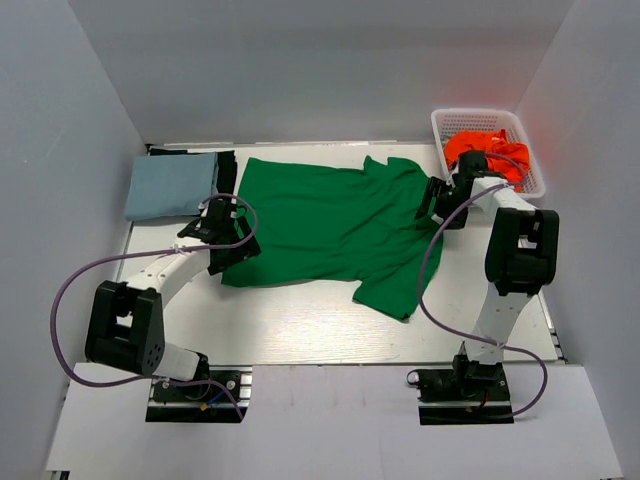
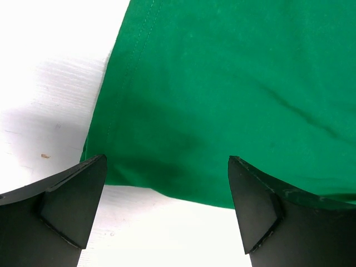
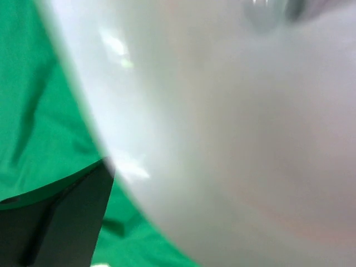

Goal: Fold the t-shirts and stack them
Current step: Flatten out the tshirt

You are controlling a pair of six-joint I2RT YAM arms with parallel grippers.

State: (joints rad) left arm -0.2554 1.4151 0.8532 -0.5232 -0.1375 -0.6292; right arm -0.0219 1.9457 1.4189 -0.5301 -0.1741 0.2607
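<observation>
Your left gripper (image 2: 167, 159) has its jaws spread wide apart. Its wrist view shows the two dark fingers (image 2: 72, 200) at the lower corners of the frame, with an edge of the green shirt (image 2: 233, 94) lying flat on the white table (image 2: 44, 83) just past the tips. The jaws of your right gripper (image 1: 436, 207) stand open too. Its wrist view is mostly filled by a blurred white shape (image 3: 233, 133), and only one dark finger (image 3: 55, 222) shows at lower left, over green cloth.

Only the top view gives you the whole layout. The green shirt is spread across the middle of the frame, with the left gripper at its lower left edge and the right gripper at its right side by the sleeve. At upper left lies a folded pale blue shirt (image 1: 170, 187) with a black shirt (image 1: 227, 170) showing along its right edge; you cannot tell whether the black one runs underneath. At upper right an orange shirt (image 1: 478, 148) sits in a white basket (image 1: 530, 165), partly behind the right arm (image 1: 520, 250).
</observation>
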